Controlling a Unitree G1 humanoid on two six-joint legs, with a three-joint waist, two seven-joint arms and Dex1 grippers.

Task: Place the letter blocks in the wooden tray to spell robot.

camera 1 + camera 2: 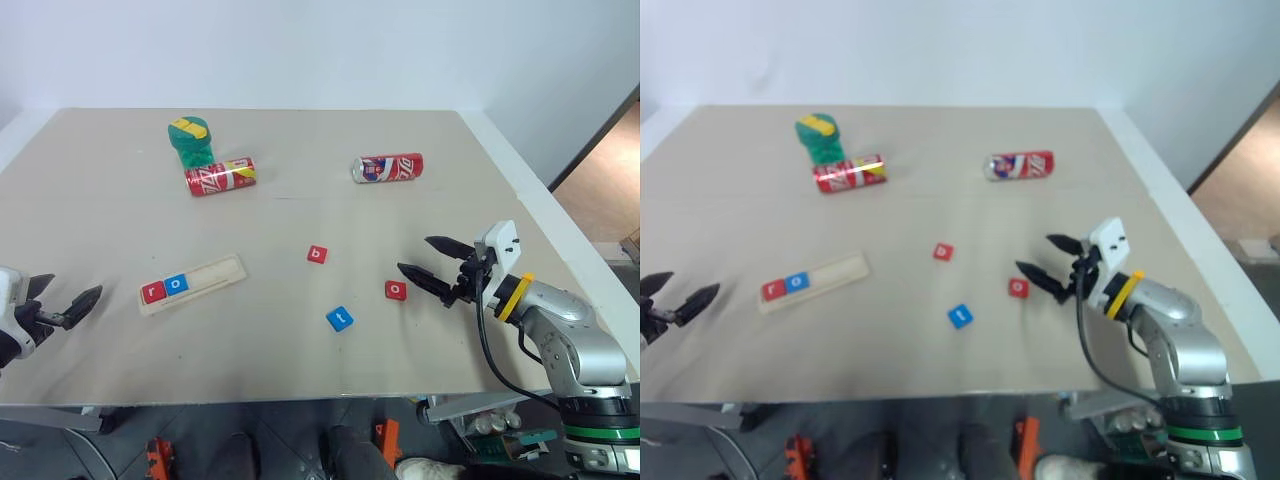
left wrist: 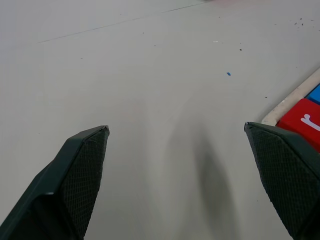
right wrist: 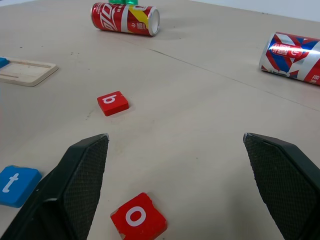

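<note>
Wooden tray (image 1: 192,284) at about 8 o'clock on the table (image 1: 300,340), with red "r" block (image 1: 152,293) and blue "o" block (image 1: 176,284) seated at its left end. Loose on the table: red "b" (image 1: 318,254) near centre, blue "t" (image 1: 339,319) at 6 o'clock, red "o" (image 1: 396,290) at 4 o'clock. Right gripper (image 1: 430,268) spread wide and empty, just beside that red "o" (not touching). Left gripper (image 1: 62,304) likewise wide open, holding nothing, at 9 o'clock of the tray. Two soda cans (image 1: 220,177) lying at 12 o'clock.

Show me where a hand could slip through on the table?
Bare table lies between the two soda cans, and between the wooden tray and the b block. Crowded: o block by the open right pincer.
</note>
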